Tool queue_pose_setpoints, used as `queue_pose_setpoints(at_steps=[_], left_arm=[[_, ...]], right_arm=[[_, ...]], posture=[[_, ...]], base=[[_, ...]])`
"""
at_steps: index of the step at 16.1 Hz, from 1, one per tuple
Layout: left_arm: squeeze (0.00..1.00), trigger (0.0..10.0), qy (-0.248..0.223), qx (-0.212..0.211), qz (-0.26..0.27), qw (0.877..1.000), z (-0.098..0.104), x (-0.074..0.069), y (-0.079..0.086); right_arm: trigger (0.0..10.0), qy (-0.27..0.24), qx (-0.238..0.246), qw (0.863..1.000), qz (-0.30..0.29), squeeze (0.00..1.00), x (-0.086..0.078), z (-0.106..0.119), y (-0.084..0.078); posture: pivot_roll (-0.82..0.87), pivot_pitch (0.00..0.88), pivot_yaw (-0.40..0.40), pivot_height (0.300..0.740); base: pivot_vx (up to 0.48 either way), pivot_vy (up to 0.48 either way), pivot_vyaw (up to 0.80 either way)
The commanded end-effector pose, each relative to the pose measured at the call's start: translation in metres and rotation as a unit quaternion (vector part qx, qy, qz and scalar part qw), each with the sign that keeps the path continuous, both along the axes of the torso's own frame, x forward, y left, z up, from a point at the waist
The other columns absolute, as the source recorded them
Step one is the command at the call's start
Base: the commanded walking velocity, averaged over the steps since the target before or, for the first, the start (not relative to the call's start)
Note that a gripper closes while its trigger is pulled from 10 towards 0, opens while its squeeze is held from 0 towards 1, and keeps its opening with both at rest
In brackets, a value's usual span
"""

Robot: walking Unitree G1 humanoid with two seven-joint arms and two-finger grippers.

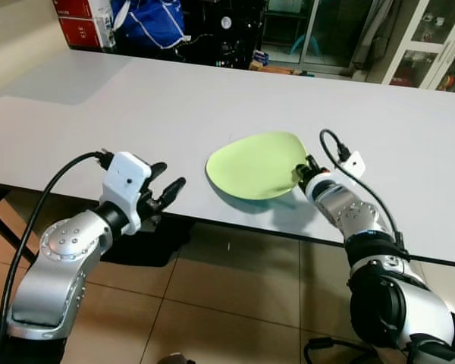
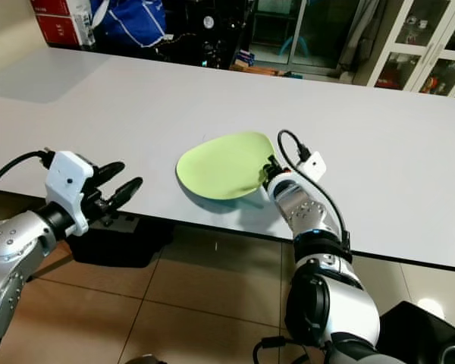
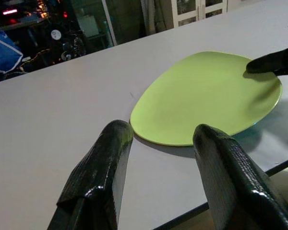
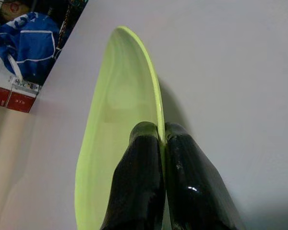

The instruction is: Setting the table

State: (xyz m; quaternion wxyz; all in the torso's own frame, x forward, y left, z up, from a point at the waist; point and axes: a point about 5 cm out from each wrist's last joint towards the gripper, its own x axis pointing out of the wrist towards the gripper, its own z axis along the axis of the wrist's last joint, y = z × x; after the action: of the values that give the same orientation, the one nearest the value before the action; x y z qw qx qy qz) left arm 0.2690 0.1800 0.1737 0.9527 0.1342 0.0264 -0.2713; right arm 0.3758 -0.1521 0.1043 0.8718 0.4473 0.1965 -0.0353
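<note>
A light green plate (image 1: 256, 163) lies near the front edge of the white table (image 1: 174, 98), its near side slightly lifted and casting a shadow. My right gripper (image 1: 302, 173) is shut on the plate's right rim; in the right wrist view both black fingers (image 4: 144, 182) pinch the thin edge of the plate (image 4: 120, 110). My left gripper (image 1: 165, 188) hovers open at the table's front edge, left of the plate, with nothing between its fingers (image 3: 98, 177). The plate (image 3: 206, 96) lies just beyond them in the left wrist view.
Red boxes (image 1: 80, 19) and a blue bag (image 1: 148, 21) stand beyond the table's far left edge. Glass-door cabinets (image 1: 432, 42) are at the back right. A tiled floor (image 1: 227, 288) shows below the table's front edge.
</note>
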Motion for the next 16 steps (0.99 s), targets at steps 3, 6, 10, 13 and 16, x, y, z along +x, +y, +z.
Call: queue_pose_setpoints(at_steps=[3, 6, 10, 13, 16], left_arm=[[0.0, 10.0, 0.003, 0.013, -0.006, 1.0, -0.001, -0.002, -0.001], [0.0, 10.0, 0.002, 0.012, -0.004, 1.0, -0.001, -0.001, -0.002], [0.0, 10.0, 0.001, 0.013, -0.001, 1.0, -0.001, 0.001, -0.002], [0.0, 10.0, -0.002, 0.014, 0.004, 1.0, -0.001, 0.002, -0.002], [0.0, 10.0, -0.005, 0.013, 0.011, 1.0, -0.002, 0.002, -0.003]], right_arm=[[10.0, 0.027, -0.036, 0.999, -0.002, 0.0, -0.003, -0.012, -0.002], [10.0, 0.032, -0.042, 0.999, -0.008, 1.0, -0.004, -0.015, -0.004], [10.0, 0.021, -0.087, 0.996, 0.003, 1.0, -0.003, -0.014, -0.007], [10.0, 0.01, -0.123, 0.992, 0.017, 1.0, -0.002, -0.013, -0.008], [10.0, -0.026, -0.165, 0.985, 0.05, 0.0, 0.001, -0.007, -0.003]], posture=[[0.05, 0.0, -0.006, 0.74], [0.05, 0.0, -0.005, 0.74], [0.05, 0.0, -0.005, 0.74], [0.05, 0.0, -0.008, 0.74], [0.05, 0.0, -0.01, 0.74]], base=[[0.0, 0.0, 0.0], [0.0, 0.0, 0.0], [0.0, 0.0, 0.0], [0.0, 0.0, 0.0], [0.0, 0.0, 0.0]])
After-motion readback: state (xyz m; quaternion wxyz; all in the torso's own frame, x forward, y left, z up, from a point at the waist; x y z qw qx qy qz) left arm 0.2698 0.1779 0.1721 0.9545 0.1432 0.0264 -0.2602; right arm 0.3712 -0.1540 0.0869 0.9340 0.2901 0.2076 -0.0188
